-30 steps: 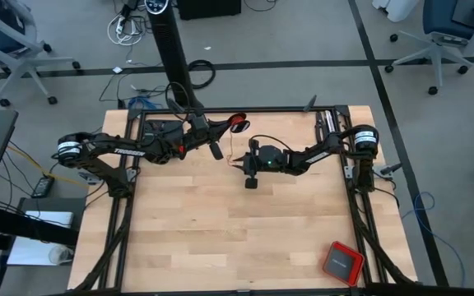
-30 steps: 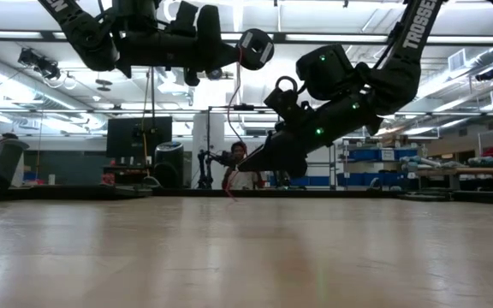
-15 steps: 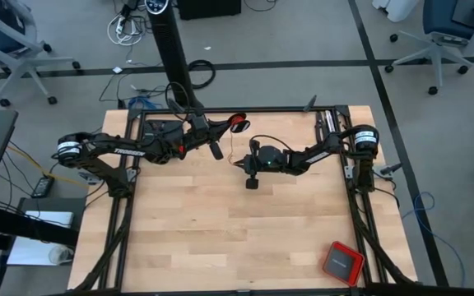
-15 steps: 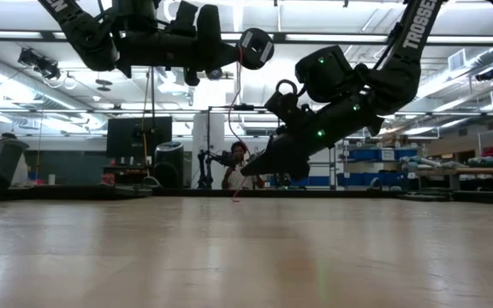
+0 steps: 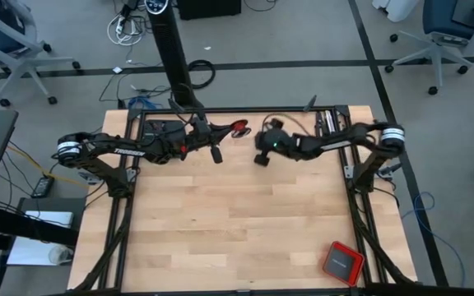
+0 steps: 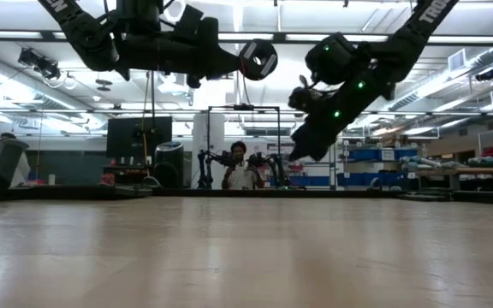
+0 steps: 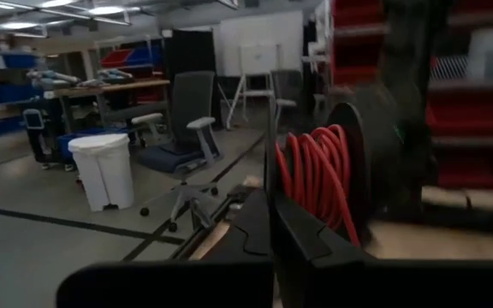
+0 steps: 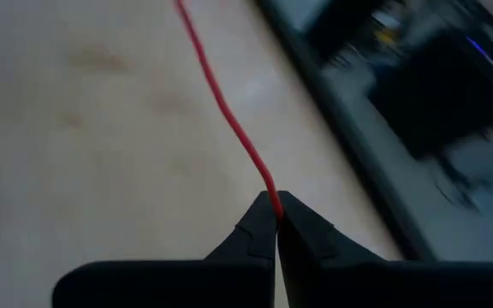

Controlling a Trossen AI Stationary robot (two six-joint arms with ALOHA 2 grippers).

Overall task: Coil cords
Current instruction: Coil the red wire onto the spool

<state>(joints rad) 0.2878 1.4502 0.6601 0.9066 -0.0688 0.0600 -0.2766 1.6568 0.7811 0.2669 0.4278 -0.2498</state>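
Red cord (image 8: 229, 111) pinched in closed right pincer (image 8: 276, 224), left pincer (image 7: 272, 214) shut beside cord-wound spool (image 7: 349, 171).

Around my pale wooden butcher-block table (image 5: 237, 222) lies a grey floor crossed by dark tape lines (image 5: 369, 49). Blue-grey swivel office chairs (image 5: 447, 37) stand at the far corners. Beyond, long ceiling strip lights (image 6: 50, 37) glow over blue storage shelving (image 6: 375, 167), where a person (image 6: 240, 169) sits.

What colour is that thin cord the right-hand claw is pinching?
Red. The cord shows best in the right wrist view, running out from the shut right gripper.
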